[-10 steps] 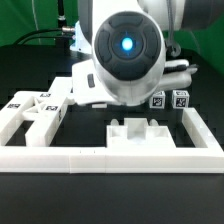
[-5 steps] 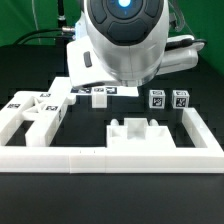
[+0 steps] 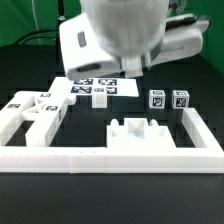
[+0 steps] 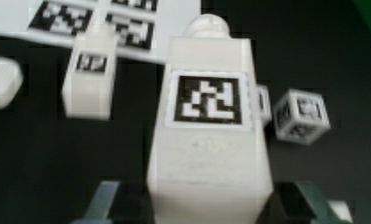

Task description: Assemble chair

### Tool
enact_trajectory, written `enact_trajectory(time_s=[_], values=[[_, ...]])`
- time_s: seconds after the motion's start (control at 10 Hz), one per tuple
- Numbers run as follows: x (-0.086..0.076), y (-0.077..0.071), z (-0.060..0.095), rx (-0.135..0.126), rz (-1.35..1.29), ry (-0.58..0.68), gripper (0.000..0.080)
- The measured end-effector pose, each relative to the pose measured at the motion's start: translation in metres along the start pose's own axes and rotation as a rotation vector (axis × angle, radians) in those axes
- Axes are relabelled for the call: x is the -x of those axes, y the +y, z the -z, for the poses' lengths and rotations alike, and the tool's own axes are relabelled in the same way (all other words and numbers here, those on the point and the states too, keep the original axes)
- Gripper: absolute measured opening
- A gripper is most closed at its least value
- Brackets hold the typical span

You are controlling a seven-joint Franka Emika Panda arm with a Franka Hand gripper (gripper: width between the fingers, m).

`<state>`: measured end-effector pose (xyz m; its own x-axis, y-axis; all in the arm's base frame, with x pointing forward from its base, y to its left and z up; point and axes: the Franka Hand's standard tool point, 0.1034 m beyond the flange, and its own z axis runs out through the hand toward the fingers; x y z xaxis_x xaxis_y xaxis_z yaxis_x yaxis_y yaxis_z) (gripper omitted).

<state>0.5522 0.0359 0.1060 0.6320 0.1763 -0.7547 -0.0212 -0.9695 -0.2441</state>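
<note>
So the gripper (image 4: 208, 206) had one chair post (image 4: 208, 110) between its fingers (image 4: 107, 203). They were about half closed on the post's near end, one on each side, and it looked like a proper hold to me. In the wrist view that post looked much bigger than the spare post (image 4: 89, 75) and the small tagged block (image 4: 301, 112) lying on the black table (image 3: 110, 195). The marker board (image 3: 97, 88) lay past its far tip.

From the exterior view the arm (image 3: 120, 35) hid most of the held post. The border rail (image 3: 110, 158) ran along the front and up the exterior view's right. The notched piece (image 3: 140, 133) sat just behind the front run, and the chunky slab parts (image 3: 35, 110) crowded the exterior view's left end. Two small tagged blocks (image 3: 157, 99) stood side by side near the right run. One open strip was bare table between the marker board and the notched piece.
</note>
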Motion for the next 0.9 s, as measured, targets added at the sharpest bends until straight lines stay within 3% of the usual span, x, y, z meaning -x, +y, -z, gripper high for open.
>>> enact_trajectory(time_s=[0.1,0.2,0.9], values=[[0.004,-0.005,0.010,0.009,0.003,0.040,0.0281],[-0.005,-0.004,0.015,0.020,0.004,0.127,0.0281],[-0.016,-0.001,0.048,0.097,0.005,0.612,0.0281]])
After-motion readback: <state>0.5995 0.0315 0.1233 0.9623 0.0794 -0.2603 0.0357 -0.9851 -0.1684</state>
